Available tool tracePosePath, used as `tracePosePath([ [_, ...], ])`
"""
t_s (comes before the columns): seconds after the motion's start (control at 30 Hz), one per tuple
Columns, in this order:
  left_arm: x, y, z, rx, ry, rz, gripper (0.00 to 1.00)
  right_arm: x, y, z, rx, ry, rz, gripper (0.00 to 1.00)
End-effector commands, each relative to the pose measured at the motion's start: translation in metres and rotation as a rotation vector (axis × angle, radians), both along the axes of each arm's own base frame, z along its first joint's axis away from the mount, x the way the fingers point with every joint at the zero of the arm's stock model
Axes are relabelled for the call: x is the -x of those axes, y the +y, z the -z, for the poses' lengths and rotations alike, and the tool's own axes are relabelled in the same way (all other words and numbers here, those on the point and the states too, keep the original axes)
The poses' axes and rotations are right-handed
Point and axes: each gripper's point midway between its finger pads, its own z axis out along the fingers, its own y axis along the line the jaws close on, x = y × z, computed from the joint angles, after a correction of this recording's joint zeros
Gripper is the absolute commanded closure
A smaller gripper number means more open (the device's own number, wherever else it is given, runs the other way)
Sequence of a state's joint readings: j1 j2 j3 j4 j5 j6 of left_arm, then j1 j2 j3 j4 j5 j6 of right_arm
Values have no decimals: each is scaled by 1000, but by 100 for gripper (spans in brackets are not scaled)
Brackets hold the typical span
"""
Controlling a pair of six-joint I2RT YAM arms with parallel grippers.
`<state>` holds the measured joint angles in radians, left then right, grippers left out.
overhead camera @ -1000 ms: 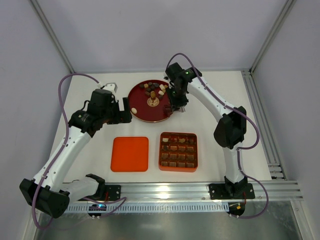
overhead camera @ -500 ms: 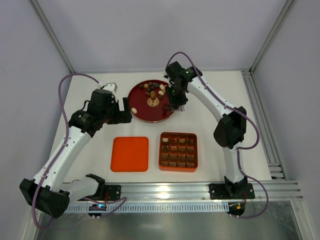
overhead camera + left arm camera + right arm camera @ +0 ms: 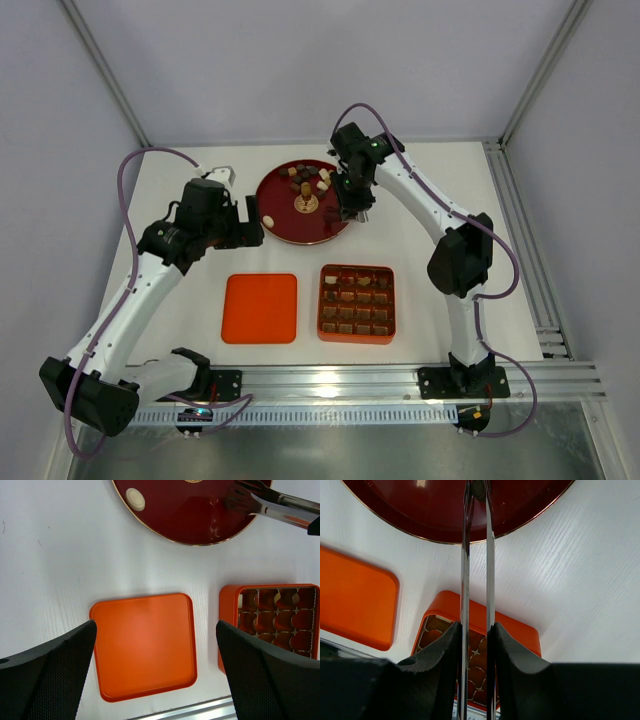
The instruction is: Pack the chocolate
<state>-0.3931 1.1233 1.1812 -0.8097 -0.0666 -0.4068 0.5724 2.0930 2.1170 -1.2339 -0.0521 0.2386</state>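
Nearest the bases, the orange square gridded box (image 3: 356, 303) and its flat orange lid (image 3: 259, 308) lie side by side; the left gripper (image 3: 155, 625) hangs beyond the lid, jaws wide open & empty. Beyond, the right gripper (image 3: 475, 626) jaws clamp the long metal tweezers (image 3: 465, 580), tips over the dark red round plate (image 3: 290, 228) w/ what looks like a small dark piece (image 3: 478, 488) pinched between them; the other chocolate pieces (image 3: 305, 180) cluster at the plate's far side. Vs a sec ago almost nothing moved, the right arm only nudged and both jaws the same, so prob. the pick is settling & the carry to the box is next.
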Motion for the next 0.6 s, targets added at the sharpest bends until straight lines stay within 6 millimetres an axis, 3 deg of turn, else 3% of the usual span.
tracePosePath([
  [0.0,-3,-2,-10,16,-46,15,0,-1,4,-34,-65,-85,3,67],
  [0.57,0,-2,-8,25,-41,13,0,18,-6,-54,-80,-122,14,68],
])
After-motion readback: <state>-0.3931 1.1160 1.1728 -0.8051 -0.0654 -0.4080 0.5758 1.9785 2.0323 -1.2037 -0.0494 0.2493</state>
